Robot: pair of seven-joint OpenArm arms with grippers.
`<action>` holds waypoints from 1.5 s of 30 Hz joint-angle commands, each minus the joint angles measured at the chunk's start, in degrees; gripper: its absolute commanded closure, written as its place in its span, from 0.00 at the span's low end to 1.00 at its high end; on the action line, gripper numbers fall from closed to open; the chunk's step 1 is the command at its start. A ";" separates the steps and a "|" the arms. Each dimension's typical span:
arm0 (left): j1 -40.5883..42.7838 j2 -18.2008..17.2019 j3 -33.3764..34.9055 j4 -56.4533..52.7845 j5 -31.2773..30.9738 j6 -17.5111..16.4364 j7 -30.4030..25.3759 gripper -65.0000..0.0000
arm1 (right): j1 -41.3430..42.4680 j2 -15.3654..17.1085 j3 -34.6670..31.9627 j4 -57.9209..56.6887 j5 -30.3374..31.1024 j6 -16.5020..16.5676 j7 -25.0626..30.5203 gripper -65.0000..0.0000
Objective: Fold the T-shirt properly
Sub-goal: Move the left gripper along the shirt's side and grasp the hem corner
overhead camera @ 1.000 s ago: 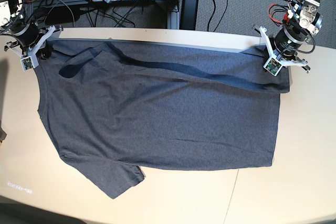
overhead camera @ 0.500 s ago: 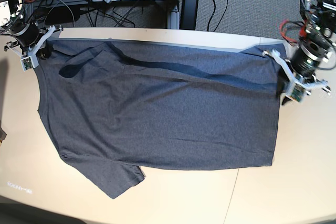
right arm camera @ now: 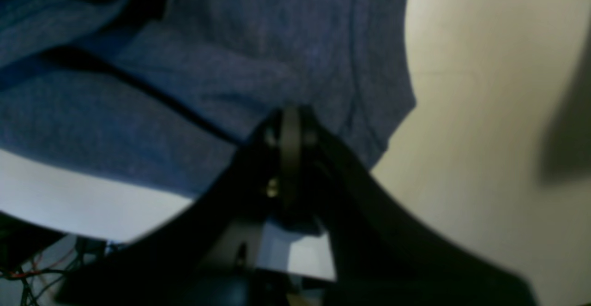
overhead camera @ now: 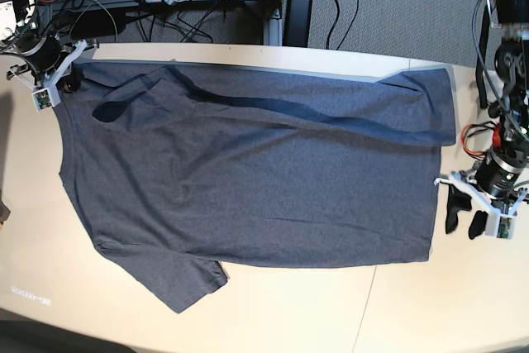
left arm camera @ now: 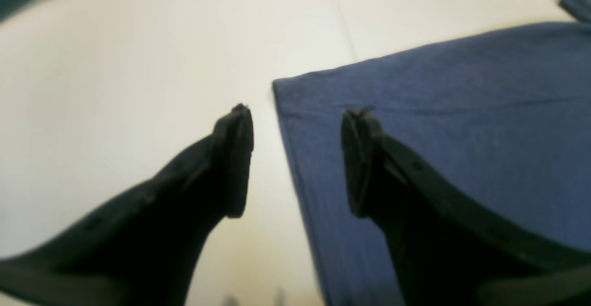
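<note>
**One corner pinned, the other hand freed for the near hem**

While the far shoulder corner is kept pinched, the rest of the cloth is left lying flat. The right gripper is seen clamped shut on the T-shirt at its far corner, in the upper left of the base view, presumably so that this end is anchored and the fabric cannot slide when another part is lifted. The left gripper is held wide, with nothing between its jaws; it is poised just off the near corner of the hem, one finger over the bare table and the other above the cloth edge. This straddling stance is probably chosen so that the hem can be taken from the side. The shirt is spread plain side up across the table, one sleeve pointing toward the front edge, and a long dark crease is left running across its upper part. No fold is judged complete yet.
</note>
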 commanded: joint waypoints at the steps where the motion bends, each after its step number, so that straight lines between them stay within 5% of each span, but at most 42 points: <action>1: -2.93 -0.46 -0.31 -2.10 -0.98 -1.29 -1.25 0.48 | -0.55 0.63 0.17 0.00 -0.39 3.80 -2.14 1.00; 12: -20.79 0.81 2.73 -37.88 -4.28 -4.42 -1.42 0.48 | -0.57 0.63 0.17 0.00 -1.14 3.82 -2.14 1.00; 21: -28.74 2.21 2.73 -55.43 -4.31 -7.43 0.50 0.48 | -0.55 0.63 0.17 0.00 -1.16 3.82 -2.16 1.00; 27: -29.38 2.73 2.73 -57.37 -6.45 -10.19 2.78 0.48 | -0.55 0.63 0.17 0.00 -1.11 3.82 -2.14 1.00; 45: -31.71 7.67 2.73 -57.37 -4.66 -10.38 4.17 0.49 | -0.57 0.61 0.17 0.00 -1.09 3.82 -2.34 1.00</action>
